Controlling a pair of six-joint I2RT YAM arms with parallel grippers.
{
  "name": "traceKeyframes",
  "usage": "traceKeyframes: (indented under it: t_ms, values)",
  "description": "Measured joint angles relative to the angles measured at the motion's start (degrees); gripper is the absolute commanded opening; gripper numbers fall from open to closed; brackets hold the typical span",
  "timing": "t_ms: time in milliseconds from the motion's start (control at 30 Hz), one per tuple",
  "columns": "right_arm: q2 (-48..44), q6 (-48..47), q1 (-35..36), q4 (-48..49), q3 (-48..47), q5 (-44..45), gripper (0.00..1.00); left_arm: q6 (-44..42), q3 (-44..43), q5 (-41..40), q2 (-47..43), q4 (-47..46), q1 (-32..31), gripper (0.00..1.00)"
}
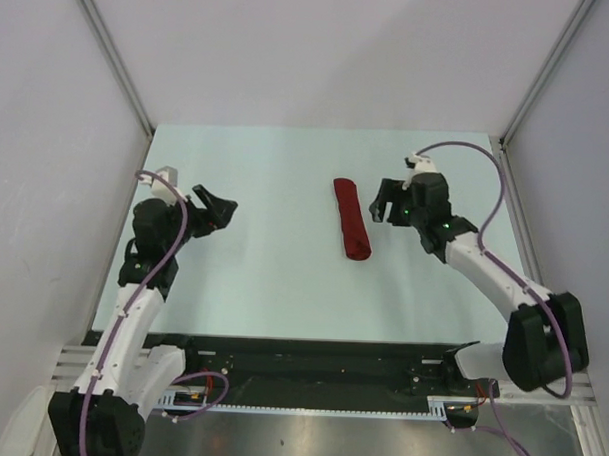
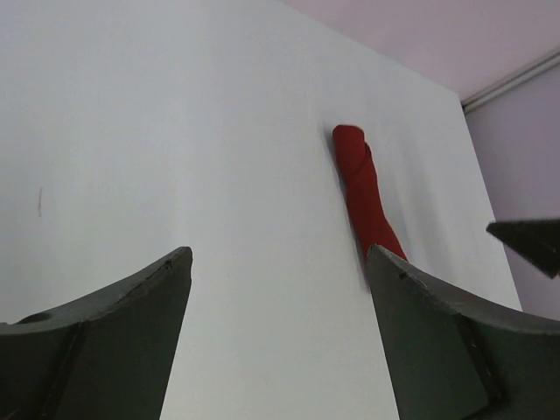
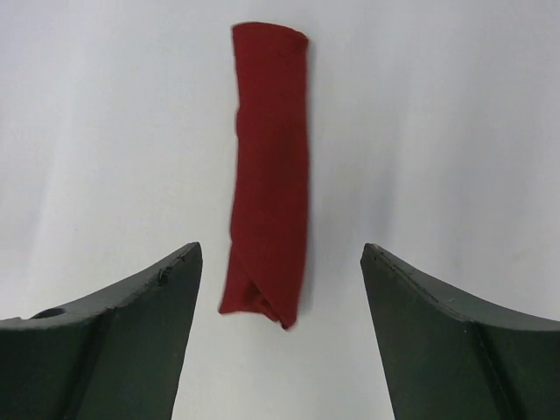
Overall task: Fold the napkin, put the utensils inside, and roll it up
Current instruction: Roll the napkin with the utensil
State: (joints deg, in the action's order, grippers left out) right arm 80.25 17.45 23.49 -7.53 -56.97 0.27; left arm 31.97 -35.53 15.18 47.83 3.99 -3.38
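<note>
end effector left [image 1: 219, 208] apart, far from napkin [image 1: 352, 222] | end effector right [image 1: 378, 202] apart, near it

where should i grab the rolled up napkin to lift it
Grip the napkin at mid-length from above, with the fingers straddling its narrow width. It lies flat as a long thin roll, so a centre grip would likely keep it balanced and wound. The open right tool sits closest, just beside it.

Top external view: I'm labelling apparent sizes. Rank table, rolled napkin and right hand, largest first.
1. table
2. napkin and right hand look alike; the hand is nearer the camera, so unranked.
</note>
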Motion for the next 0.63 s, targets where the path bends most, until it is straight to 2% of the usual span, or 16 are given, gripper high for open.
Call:
traceKeyframes:
  t_ms: [100, 133, 400, 633]
  values:
    - [-8.1, 0.3, -2.8, 1.2, 7.0, -0.7, 0.79, -2.6, -4.8, 2.2, -0.1, 5.2, 2.9, 0.89]
    - [-10.6, 0.3, -3.0, 1.6, 8.6, -0.6, 0.79, -4.1, -6.2, 3.3, -0.1, 6.8, 3.5, 1.0]
    - [-27.5, -1.1, -3.0, 4.8, 17.8, 2.6, 0.8, -13.7, -9.0, 5.5, -4.6, 15.2, 4.3, 1.0]
    - [-29.5, -3.8, -3.0, 5.7, 19.2, 4.7, 0.8, -16.2, -9.0, 5.3, -5.3, 16.5, 4.3, 1.0]
